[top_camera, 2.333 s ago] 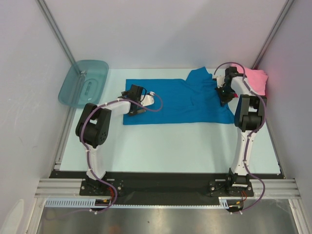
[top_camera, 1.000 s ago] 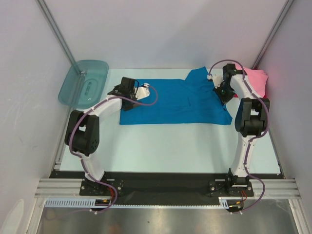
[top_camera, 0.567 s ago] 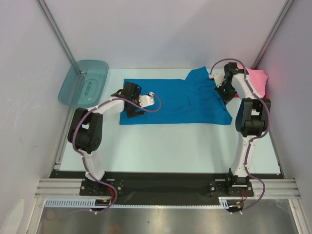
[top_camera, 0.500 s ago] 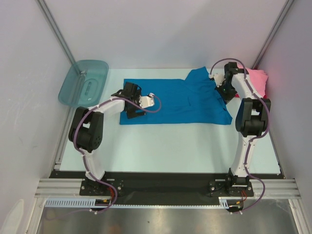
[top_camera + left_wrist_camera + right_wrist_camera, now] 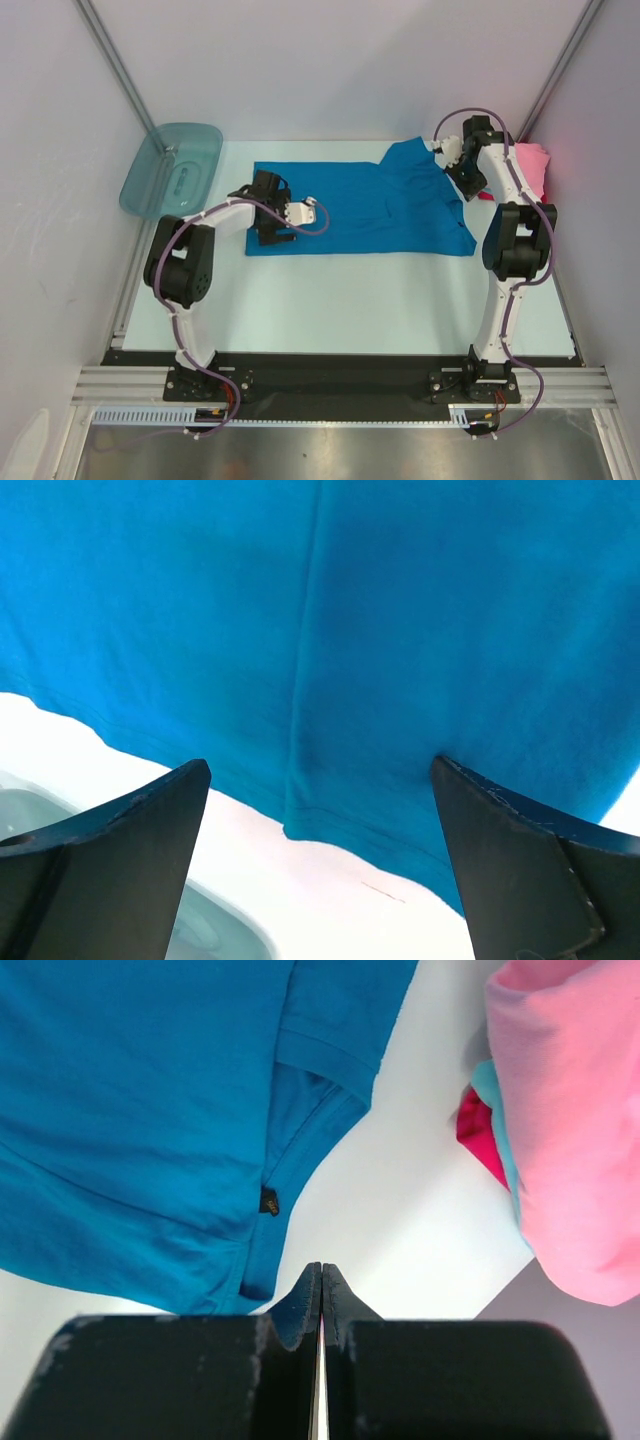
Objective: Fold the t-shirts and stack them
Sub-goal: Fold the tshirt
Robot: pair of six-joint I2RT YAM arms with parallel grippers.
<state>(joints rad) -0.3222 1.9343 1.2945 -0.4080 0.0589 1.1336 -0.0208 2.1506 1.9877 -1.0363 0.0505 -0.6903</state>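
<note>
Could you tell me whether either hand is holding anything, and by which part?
Nothing is held: the left hand stands open over the hem of the blue t-shirt, and the right hand is shut with nothing in it.

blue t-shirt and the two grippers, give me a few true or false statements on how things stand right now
1. The blue t-shirt lies folded lengthwise on the table. True.
2. The left gripper is shut on the shirt's hem. False: its jaws stand wide open over the hem.
3. The right gripper is shut and holds nothing. True.
4. The pink t-shirt lies inside the teal tub. False: it sits in the far right corner, and the tub is at the far left.
</note>
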